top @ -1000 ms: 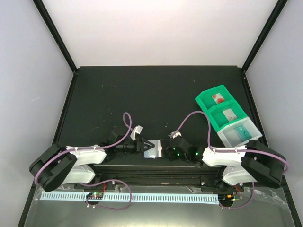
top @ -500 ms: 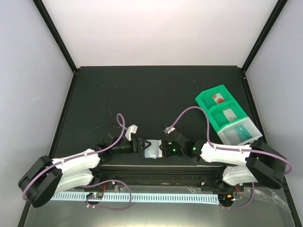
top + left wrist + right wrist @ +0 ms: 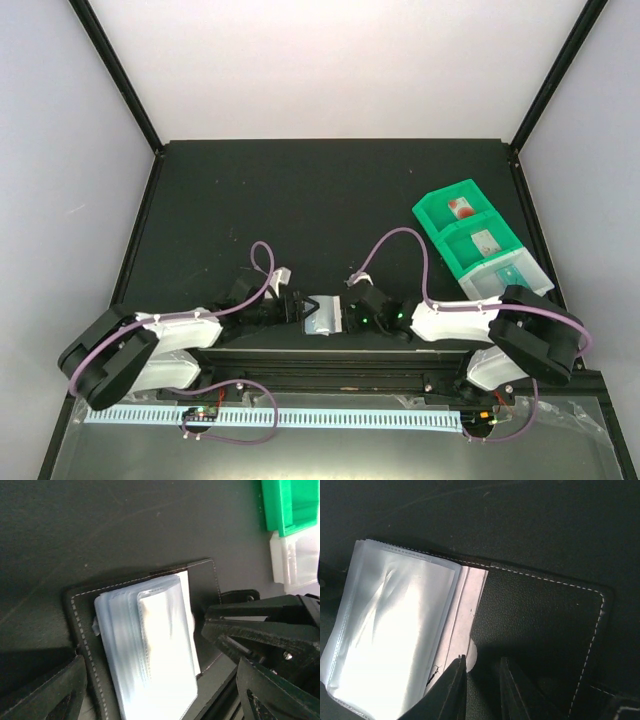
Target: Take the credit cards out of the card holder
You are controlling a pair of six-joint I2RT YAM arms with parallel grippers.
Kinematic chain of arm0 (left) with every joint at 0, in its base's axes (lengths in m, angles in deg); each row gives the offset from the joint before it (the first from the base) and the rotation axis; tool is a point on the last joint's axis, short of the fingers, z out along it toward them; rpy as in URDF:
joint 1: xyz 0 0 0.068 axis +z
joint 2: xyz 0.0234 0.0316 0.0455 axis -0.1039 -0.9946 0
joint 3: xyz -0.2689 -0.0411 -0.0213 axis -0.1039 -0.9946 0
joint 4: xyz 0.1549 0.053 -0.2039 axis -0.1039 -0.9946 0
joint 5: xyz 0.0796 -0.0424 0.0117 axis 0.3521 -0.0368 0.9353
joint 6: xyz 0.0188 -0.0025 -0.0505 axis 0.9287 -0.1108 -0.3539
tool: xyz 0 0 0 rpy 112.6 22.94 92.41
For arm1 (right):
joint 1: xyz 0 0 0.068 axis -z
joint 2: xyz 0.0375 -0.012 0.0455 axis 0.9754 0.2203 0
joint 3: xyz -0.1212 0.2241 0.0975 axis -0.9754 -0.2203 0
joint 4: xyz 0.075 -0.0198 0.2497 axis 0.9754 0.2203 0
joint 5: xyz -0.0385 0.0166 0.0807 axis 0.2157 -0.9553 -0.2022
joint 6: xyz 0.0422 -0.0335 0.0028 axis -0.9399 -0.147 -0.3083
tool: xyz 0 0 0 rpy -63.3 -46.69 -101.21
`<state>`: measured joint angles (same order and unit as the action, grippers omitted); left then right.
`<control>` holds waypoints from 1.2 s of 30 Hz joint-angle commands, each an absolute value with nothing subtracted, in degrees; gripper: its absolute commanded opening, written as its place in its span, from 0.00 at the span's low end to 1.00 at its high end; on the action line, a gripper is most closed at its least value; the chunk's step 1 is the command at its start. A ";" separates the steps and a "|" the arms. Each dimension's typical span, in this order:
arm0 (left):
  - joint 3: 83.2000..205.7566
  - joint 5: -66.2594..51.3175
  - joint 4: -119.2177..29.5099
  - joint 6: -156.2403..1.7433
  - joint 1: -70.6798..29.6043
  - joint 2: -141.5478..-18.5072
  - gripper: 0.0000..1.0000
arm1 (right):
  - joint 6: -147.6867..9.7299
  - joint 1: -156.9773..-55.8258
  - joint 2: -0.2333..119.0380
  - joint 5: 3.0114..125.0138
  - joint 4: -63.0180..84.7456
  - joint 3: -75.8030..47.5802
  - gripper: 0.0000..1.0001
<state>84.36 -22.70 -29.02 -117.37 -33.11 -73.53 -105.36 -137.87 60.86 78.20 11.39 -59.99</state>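
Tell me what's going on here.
Both arms are working on the black card holder, which lies open between them with its clear sleeves showing. The left gripper straddles it with fingers wide apart. The right gripper has its fingers nearly together at the holder's inner edge, though whether they grip anything is unclear. Several credit cards sit in the green tray to the right.

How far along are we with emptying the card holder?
Done: three credit cards lie in the green tray, one per compartment. In hand: the card holder lies open between the arms, its clear sleeves fanned out. The right gripper is slightly open over its cover, and the left gripper is open astride it. Left: glare hides whether the sleeves hold more cards.
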 commanded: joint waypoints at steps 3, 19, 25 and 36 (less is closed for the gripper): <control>83.46 -27.05 -17.49 -123.33 -33.99 -81.21 0.84 | -106.66 -137.57 63.23 79.03 7.86 -63.86 0.22; 80.59 -23.10 -11.95 -128.59 -37.72 -74.54 0.63 | -107.37 -137.57 62.55 80.58 5.88 -65.53 0.22; 82.33 -23.62 -14.02 -126.32 -37.81 -77.46 0.61 | -106.13 -137.59 61.03 79.04 4.93 -65.47 0.21; 80.61 -24.58 -10.98 -128.34 -38.23 -75.47 0.51 | -102.97 -137.56 54.79 72.67 4.15 -64.48 0.22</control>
